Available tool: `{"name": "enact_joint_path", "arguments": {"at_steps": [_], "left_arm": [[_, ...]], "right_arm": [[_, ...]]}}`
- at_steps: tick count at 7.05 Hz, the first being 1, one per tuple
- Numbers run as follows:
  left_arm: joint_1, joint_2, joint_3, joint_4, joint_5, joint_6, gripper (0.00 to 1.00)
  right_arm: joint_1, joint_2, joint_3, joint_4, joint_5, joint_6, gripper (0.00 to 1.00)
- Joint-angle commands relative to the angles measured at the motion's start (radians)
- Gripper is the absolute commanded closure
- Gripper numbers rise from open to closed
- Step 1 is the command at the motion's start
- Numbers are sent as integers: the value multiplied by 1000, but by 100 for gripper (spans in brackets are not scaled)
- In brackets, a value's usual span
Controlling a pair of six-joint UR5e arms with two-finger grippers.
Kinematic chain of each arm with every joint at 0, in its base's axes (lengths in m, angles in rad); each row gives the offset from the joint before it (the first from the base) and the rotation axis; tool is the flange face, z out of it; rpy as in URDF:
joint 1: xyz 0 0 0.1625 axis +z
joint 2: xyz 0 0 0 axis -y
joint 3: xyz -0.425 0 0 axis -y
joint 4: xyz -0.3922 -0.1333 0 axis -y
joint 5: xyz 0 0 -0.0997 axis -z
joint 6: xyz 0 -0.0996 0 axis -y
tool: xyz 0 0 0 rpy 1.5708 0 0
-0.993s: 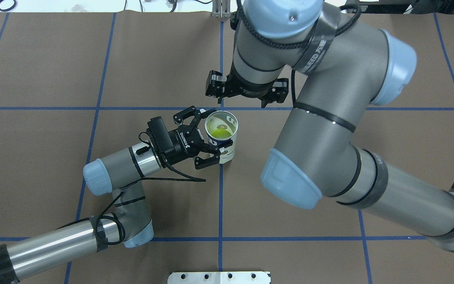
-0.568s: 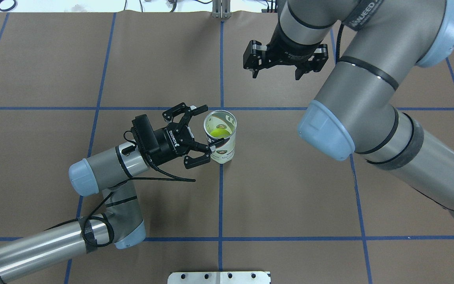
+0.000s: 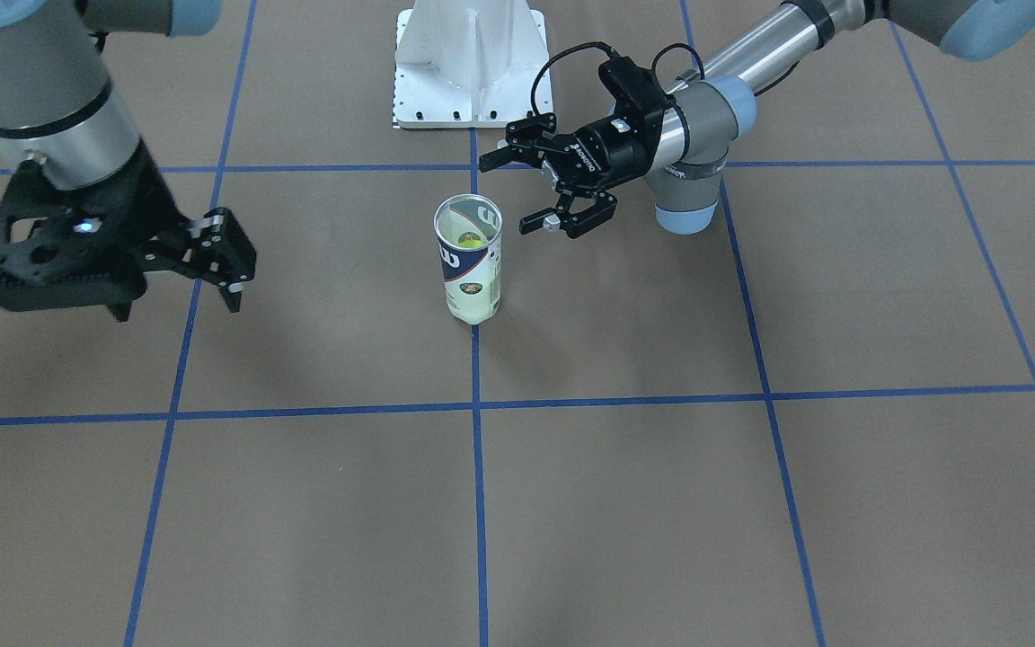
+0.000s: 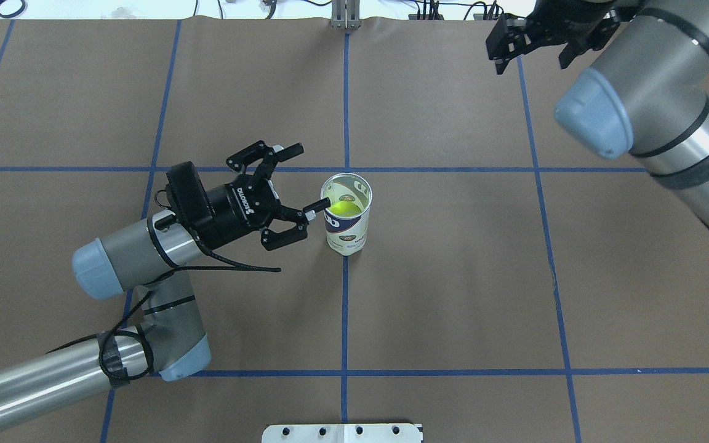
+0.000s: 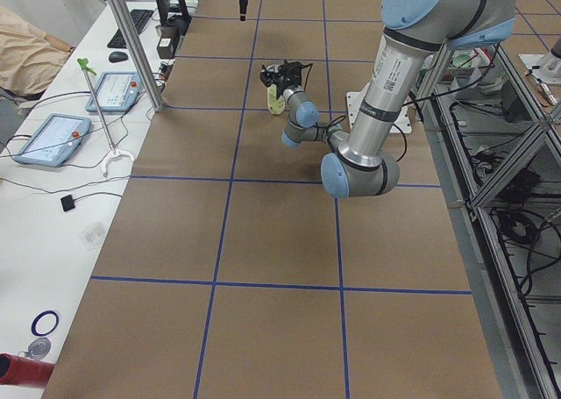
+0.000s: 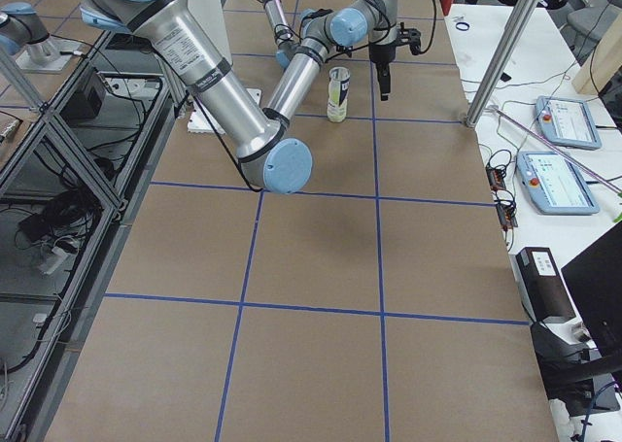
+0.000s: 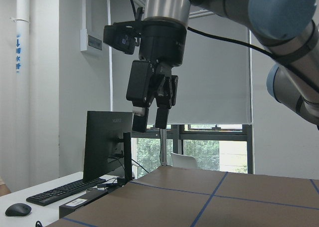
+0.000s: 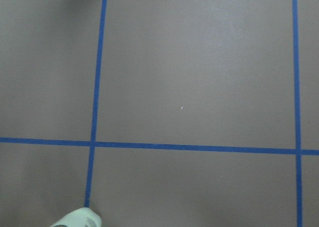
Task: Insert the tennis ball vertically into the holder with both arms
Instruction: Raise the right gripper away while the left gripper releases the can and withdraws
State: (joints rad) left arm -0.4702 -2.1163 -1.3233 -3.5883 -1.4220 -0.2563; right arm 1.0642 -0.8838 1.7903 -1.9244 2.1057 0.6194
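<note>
The holder (image 4: 347,229), a clear can with a white and navy label, stands upright by itself at the table's middle. It also shows in the front view (image 3: 470,270). A yellow-green tennis ball (image 4: 343,209) lies inside it. My left gripper (image 4: 309,177) is open and empty just left of the can, with one fingertip near its rim; in the front view (image 3: 508,193) it is on the right. My right gripper (image 4: 533,60) is open and empty, raised at the far right, well away from the can. It shows in the front view (image 3: 174,301) too.
The white pedestal base (image 3: 473,63) stands at the robot's edge of the table (image 4: 342,432). Blue tape lines (image 4: 344,307) grid the brown table. A bench with tablets (image 5: 53,136) and a metal post runs along the table edge opposite the robot.
My left gripper has drawn back to the left, off the can it was straddling. My right arm has swung up and away to the far right. The can and ball have stayed put.
</note>
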Motion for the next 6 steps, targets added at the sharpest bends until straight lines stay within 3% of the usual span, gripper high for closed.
{"name": "enact_joint_path", "arguments": {"at_steps": [1,2,3,5,6], "left_arm": [[-114,86,-4,3,0,-7,2],[-178,138,-1,50,-1,-14,2],[-232,189,-1,95,-1,-68,2],[-374,258,1,210,-43,-278,2],[-465,275,-2,302,-163,-306,2]], "right_arm": [[179,-85,-200,151,95,-269,1],[236,-125,-320,298,130,-349,1],[287,-154,-391,349,158,-421,1],[358,-196,-439,349,166,-535,1],[365,-211,-439,351,168,-544,1]]}}
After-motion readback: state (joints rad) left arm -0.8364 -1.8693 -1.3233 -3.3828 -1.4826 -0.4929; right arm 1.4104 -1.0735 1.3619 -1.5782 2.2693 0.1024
